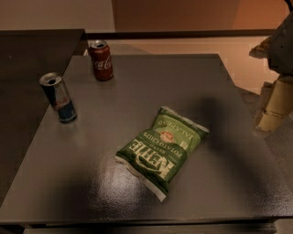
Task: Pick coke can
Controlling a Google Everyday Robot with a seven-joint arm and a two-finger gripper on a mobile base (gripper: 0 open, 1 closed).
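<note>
Dark grey and faintly glossy, the table point(219, 183) filled most of the camera view; on it stood the coke can point(101, 60), upright, red with white script and a silver top, close to the far edge and towards the far left corner; it touched nothing. Nearer and further left stood a slimmer blue-and-silver can point(58, 98), also upright, just inside the left edge and well apart from the coke can. A green bag of potato chips point(161, 151) lay flat about the middle of the table, slanted, its lettering upside down to the view; it lay apart from both cans. My pincer point(274, 107) hung at the right edge of the view, pale cream, beyond the table's right side and partly cut off by the frame; the grey bulk of my arm point(284, 41) showed above it in the top right corner. The pincer was fully open; it was well apart from the coke can, with the breadth of the table between them, and the can stood on the table free of any hold. A second dark surface point(32, 50) adjoined the table at the left; beyond the far edge rose an orange-tan wall point(183, 13).
</note>
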